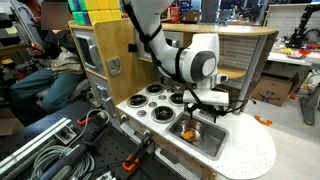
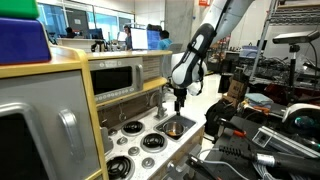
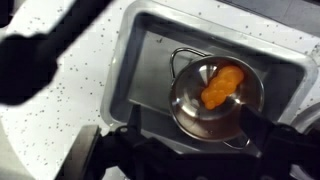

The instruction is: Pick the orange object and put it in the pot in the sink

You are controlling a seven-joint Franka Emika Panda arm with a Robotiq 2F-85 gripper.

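The orange object (image 3: 221, 86) lies inside the small shiny silver pot (image 3: 190, 105), which stands in the steel sink (image 3: 140, 75) of the white toy-kitchen worktop. My gripper (image 3: 195, 140) hangs just above the pot; its dark fingers are spread to either side of it and hold nothing. In an exterior view the gripper (image 1: 205, 105) hovers over the sink (image 1: 212, 142), with the pot (image 1: 192, 128) below it. In an exterior view the gripper (image 2: 179, 100) is above the sink (image 2: 175, 127); the pot and orange object can be seen below it there.
Several black burners (image 1: 152, 100) sit on the worktop beside the sink. A slim orange-red piece (image 1: 262, 121) lies on the floor beyond the rounded end of the white counter (image 1: 250, 155). A wooden cabinet with an oven door (image 1: 100, 50) rises behind the burners.
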